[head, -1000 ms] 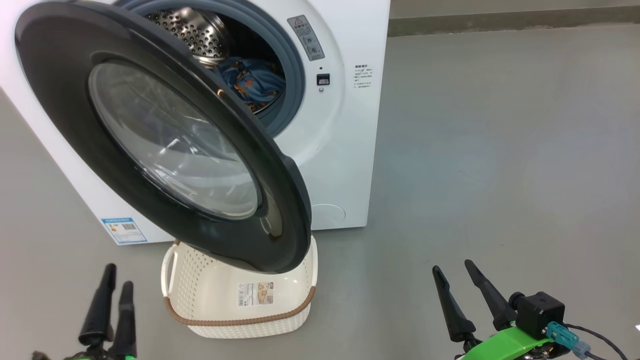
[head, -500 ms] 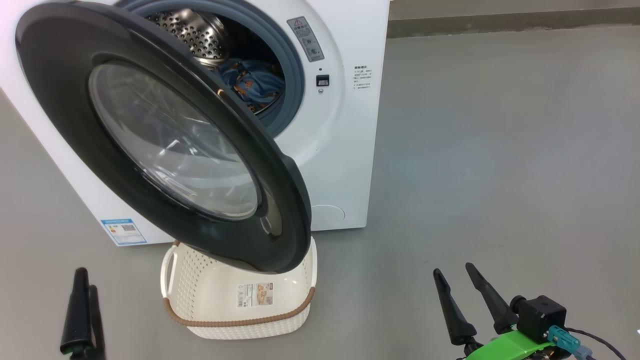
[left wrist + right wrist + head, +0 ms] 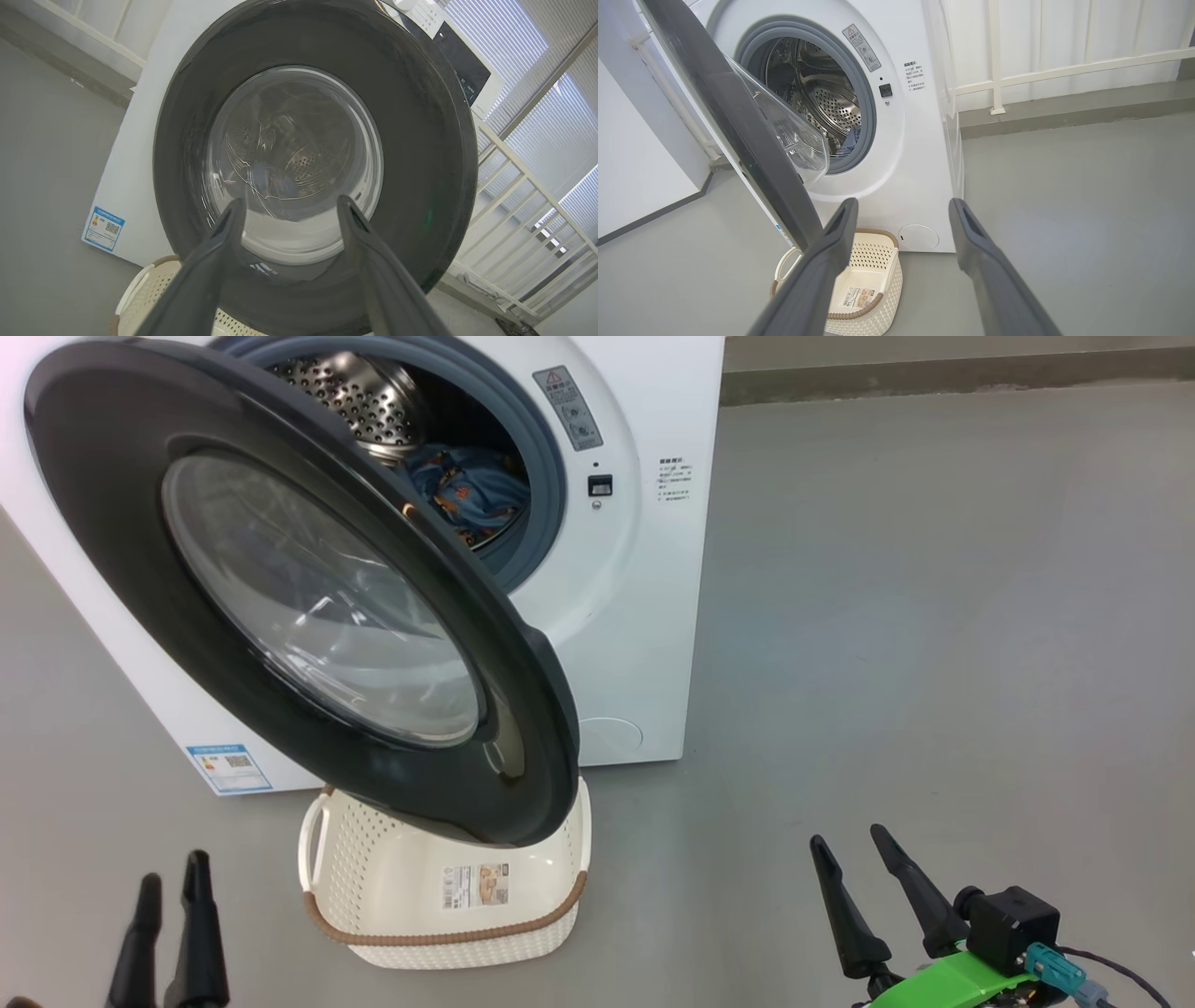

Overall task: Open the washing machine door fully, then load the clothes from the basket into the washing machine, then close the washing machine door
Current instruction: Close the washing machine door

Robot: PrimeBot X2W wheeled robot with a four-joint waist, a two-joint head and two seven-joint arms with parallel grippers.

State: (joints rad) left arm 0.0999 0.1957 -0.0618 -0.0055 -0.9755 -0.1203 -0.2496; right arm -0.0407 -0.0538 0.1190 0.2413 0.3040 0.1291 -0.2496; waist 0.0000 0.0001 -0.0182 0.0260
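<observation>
L gripper low at far left, fingers spread, nothing between them, touching nothing. It points at the outer face of the door; left wrist view shows the black rim and glass straight ahead, w/ a gap between fingertips and door.

Door is open, hung on the left side of the opening and swung out toward the room. In right wrist view the glass bowl bulges back toward the machine. Its lower edge hangs over the basket; can't tell if they touch.

Blue label low on washer front, left of the basket.

Basket sits on the floor right against the washer front, upright, sticker on its bottom in plain sight.

Past the door edge: steel drum inside grey-blue gasket. Clothes lie bunched in the drum at the bottom, blue w/ orange-brown print, close behind the gasket lip.

Round cover at washer's lower right corner, just right of the basket.

R gripper low at right over bare floor, well apart from washer and basket, fingers splayed wide, holding nothing. White railing runs behind, right of the washer.
</observation>
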